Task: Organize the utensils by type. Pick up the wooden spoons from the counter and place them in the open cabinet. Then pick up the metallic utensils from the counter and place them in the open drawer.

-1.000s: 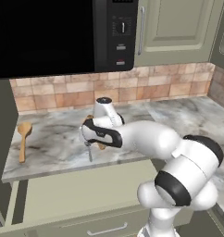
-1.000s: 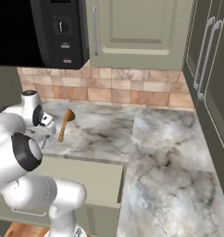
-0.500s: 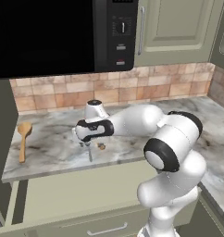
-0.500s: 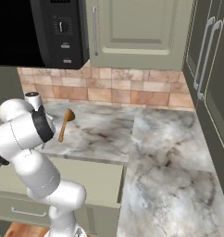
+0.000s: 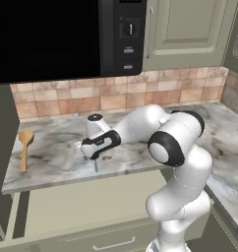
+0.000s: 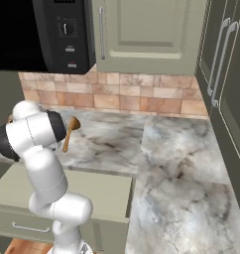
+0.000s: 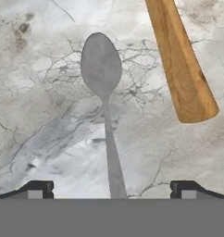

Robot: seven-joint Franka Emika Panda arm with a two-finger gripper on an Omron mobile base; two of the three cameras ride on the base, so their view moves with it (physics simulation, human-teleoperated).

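I have the arm folded forward over the counter (image 5: 57, 162), the grey-white marbled slab lying directly beneath my gripper (image 5: 95, 156). Nearer me than the gripper and lower, the pale olive drawer (image 5: 86, 206) stands pulled open under the counter's front edge. Above and behind the gripper hangs the black microwave (image 5: 57, 37), with a closed grey-green cabinet door (image 5: 182, 24) to its right. Well off to the gripper's left a wooden spoon (image 5: 25, 147) lies on the stone, bowl toward the backsplash. In the hand view, the second wooden spoon's handle (image 7: 178, 60) ends just beyond the gripper, apart from the small grey metal spoon (image 7: 104, 102). That metal spoon lies flat on the counter, its stem running between my spread-wide fingertips (image 7: 40, 189), which grip nothing.
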